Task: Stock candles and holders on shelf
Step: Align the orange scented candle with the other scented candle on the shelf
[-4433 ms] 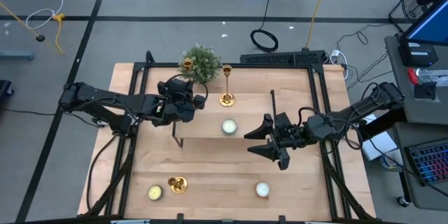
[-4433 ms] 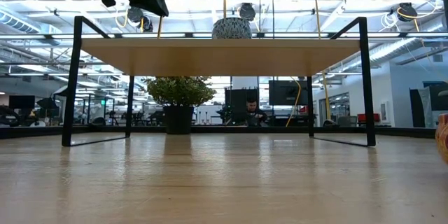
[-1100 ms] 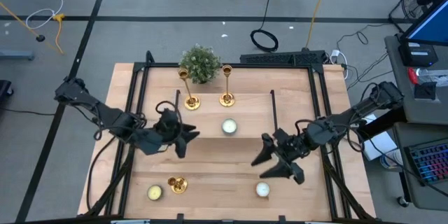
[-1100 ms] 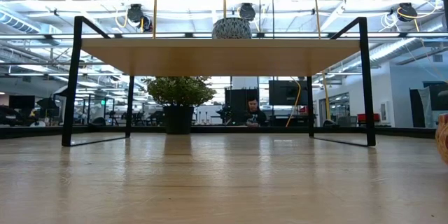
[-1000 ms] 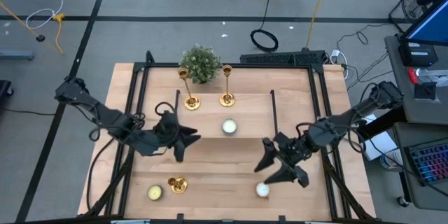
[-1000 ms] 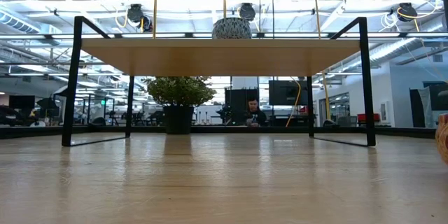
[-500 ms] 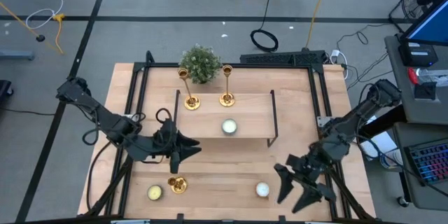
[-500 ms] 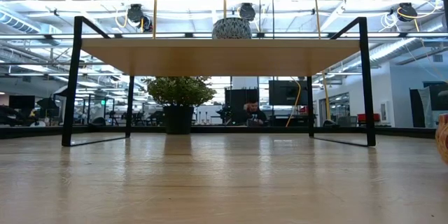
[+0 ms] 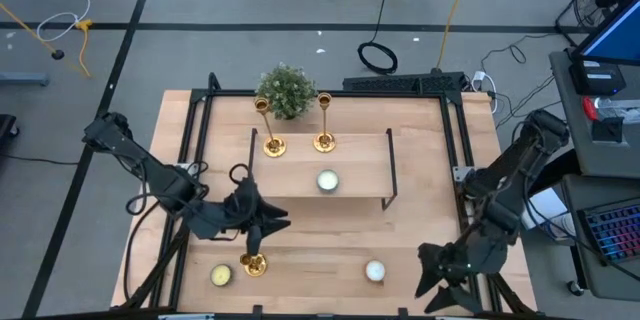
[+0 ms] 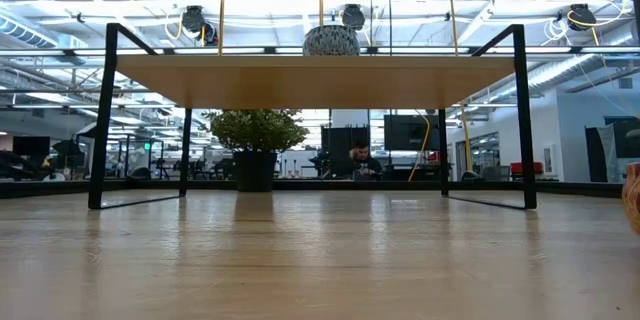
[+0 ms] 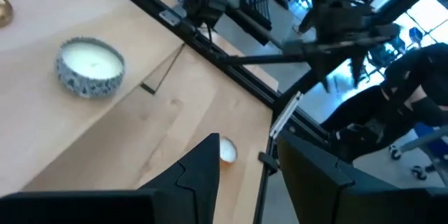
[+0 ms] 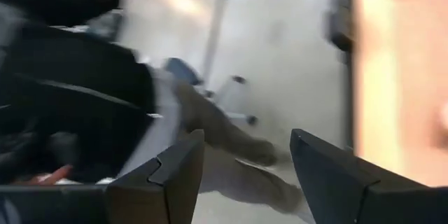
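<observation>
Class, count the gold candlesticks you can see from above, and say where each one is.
3. Two holders stand upright on the shelf: one at its back left, one beside it. The third lies on the table's front left, under the left gripper.

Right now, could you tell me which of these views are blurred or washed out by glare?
The right wrist view is smeared with motion blur, only its own dark fingers crisp. The low view is backlit, the ceiling lights blown out above the shelf. The left wrist view glares at its upper right. The high view is evenly lit.
</observation>
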Controlling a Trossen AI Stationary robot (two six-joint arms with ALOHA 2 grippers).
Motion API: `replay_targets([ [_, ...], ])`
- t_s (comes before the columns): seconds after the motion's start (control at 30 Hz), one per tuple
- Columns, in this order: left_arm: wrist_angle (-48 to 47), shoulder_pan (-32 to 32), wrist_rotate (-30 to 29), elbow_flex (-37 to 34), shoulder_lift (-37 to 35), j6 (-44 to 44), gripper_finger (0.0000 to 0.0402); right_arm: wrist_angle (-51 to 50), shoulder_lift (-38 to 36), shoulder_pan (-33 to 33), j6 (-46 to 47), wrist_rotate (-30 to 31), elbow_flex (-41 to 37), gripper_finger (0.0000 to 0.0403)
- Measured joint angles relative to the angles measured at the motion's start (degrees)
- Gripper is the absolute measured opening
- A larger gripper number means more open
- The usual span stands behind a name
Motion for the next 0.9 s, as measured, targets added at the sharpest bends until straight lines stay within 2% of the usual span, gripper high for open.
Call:
replay_targets([
  [0.13,0.5,0.3,0.5,0.0,0.6,0.1,0.0149,-7.3,0.3,0.3,1.5,3.7,0.0,0.0219],
  [0.27,0.4,0.4,0.8,0.0,0.7,0.1,0.0149,-10.8,1.9,-0.4,-1.2,5.2,0.0,0.0234],
  [0.63,0.3,0.4,1.0,0.0,0.7,-0.2,0.0149,-11.0,11.1,-4.4,-15.5,4.9,0.0,0.0283],
  [0.9,0.1,0.4,1.0,0.0,0.7,-0.2,0.0149,-10.8,15.7,-8.2,-25.4,3.0,0.0,0.0291],
])
